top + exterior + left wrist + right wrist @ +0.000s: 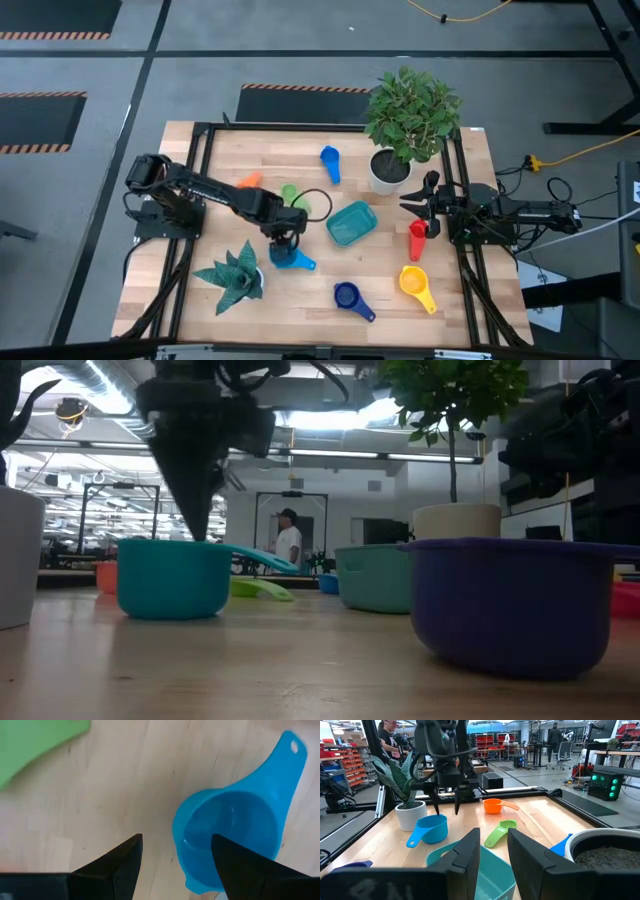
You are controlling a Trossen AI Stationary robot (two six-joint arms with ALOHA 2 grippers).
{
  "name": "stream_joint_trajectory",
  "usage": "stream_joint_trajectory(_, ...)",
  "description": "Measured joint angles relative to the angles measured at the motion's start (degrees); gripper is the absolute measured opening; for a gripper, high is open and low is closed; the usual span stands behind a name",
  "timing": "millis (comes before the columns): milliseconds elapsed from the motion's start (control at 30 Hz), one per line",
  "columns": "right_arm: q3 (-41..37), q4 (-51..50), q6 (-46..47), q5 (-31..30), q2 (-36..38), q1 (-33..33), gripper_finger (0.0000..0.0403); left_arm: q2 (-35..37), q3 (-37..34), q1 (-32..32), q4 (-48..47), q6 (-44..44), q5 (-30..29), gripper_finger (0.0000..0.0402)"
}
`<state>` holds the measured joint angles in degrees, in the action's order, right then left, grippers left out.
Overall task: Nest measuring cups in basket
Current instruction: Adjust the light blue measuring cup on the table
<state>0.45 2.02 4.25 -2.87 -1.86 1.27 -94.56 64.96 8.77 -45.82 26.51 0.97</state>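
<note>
A grey floor (300,40) is spreading around the wooden table (330,305), with orange-and-black hazard stripes (300,88) lying just beyond the table's far edge and yellow cables (470,14) trailing farther off. Beyond the table, long ceiling lights (330,455) are glowing over an open workshop, where a person (288,540) is standing in a doorway. Red storage shelves (492,742) and desks with chairs (565,750) are standing far behind the table.
</note>
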Motion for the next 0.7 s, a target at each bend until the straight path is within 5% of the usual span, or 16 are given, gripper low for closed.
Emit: stream_joint_trajectory(700,-0.02,0.04,0.02,0.01,-0.24,0.01,0.0104,-5.76,-2.14,2.13,4.21,0.07,0.26,0.0230)
